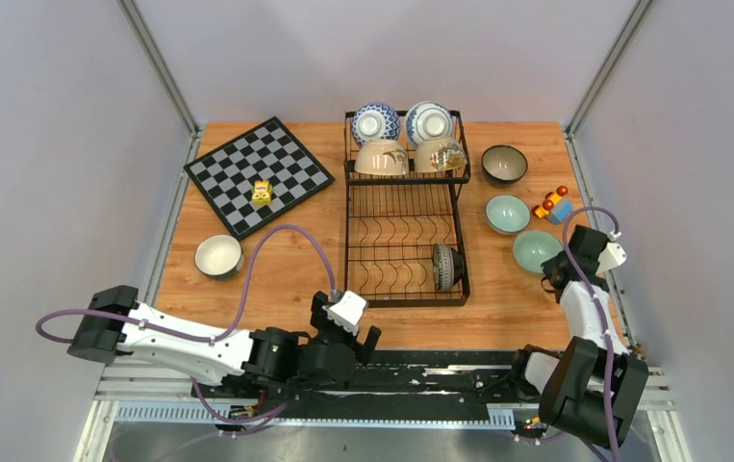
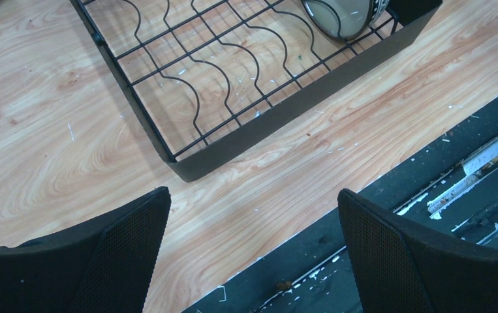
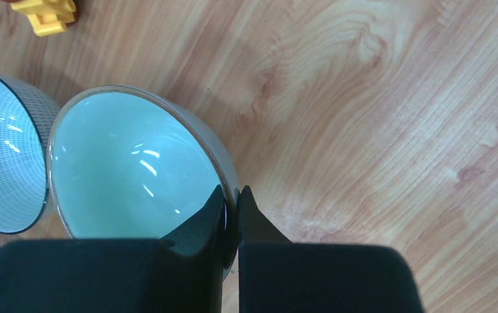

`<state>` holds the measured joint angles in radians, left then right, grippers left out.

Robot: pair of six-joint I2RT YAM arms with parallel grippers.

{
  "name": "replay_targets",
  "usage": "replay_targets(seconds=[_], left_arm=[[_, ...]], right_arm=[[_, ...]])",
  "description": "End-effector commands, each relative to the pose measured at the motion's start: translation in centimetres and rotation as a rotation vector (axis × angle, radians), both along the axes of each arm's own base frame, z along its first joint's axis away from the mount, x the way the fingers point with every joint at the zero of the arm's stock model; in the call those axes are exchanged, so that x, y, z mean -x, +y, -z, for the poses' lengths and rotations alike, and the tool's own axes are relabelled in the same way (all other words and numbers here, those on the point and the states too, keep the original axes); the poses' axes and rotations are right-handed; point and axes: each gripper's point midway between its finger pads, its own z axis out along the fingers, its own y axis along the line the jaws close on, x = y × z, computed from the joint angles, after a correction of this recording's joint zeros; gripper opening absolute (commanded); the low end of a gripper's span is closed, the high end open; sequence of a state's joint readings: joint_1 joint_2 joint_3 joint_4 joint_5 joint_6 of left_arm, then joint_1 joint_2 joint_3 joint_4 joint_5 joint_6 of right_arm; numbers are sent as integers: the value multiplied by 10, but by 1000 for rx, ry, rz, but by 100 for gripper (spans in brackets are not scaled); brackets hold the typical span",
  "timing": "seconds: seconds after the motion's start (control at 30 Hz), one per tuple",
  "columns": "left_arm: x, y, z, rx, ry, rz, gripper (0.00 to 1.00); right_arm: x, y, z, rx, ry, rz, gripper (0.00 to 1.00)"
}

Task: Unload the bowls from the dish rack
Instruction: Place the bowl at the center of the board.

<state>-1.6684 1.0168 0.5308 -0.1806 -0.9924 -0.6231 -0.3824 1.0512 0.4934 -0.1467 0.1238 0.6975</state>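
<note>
The right claw (image 3: 232, 194) is clamped on the rim of the pale teal bowl (image 3: 128, 163). The left claw (image 2: 252, 195) is spread wide and empty, near the dish rack (image 2: 265, 124) corner.

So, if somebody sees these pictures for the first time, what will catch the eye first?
First the black dish rack at the centre of the top view, with four bowls packed in its upper basket and one dark bowl standing on edge in its lower tray. Next, the right gripper, shut on the rim of a pale teal bowl to the right of the rack. A checkerboard lies at the far left.
</note>
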Motion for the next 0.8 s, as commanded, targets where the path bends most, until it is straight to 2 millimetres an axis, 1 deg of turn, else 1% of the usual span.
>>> replay_targets(seconds=[0.0, 0.13, 0.17, 0.27, 0.33, 0.4, 0.47, 0.53, 0.6, 0.7, 0.77], left_arm=[[-3, -5, -7, 52, 6, -41, 100], [-3, -3, -6, 56, 12, -47, 100], [-3, -3, -6, 58, 15, -51, 100], [-3, -1, -5, 64, 22, -56, 100], [-3, 0, -4, 67, 25, -57, 100], [-3, 0, -4, 70, 27, -57, 100], [-2, 0, -4, 73, 29, -54, 100], [-1, -2, -3, 73, 32, -47, 100], [-1, -3, -2, 69, 32, -42, 100], [-1, -4, -3, 66, 29, -42, 100], [-2, -3, -3, 65, 25, -49, 100]], right_arm=[[-4, -7, -5, 13, -56, 26, 0], [0, -6, 0, 18, -38, 25, 0], [2, -6, 1, 17, -34, 26, 4], [4, -7, 1, 21, -24, 31, 31], [5, -8, -3, 23, -21, 39, 46], [5, -8, -9, 23, -24, 43, 57], [4, -10, -16, 30, -18, 46, 62], [5, -14, -27, 50, -3, 49, 64], [5, -16, -42, 68, 8, 44, 66], [0, -18, -76, 100, -20, 42, 66], [-9, -18, -105, 144, -63, 26, 66]])
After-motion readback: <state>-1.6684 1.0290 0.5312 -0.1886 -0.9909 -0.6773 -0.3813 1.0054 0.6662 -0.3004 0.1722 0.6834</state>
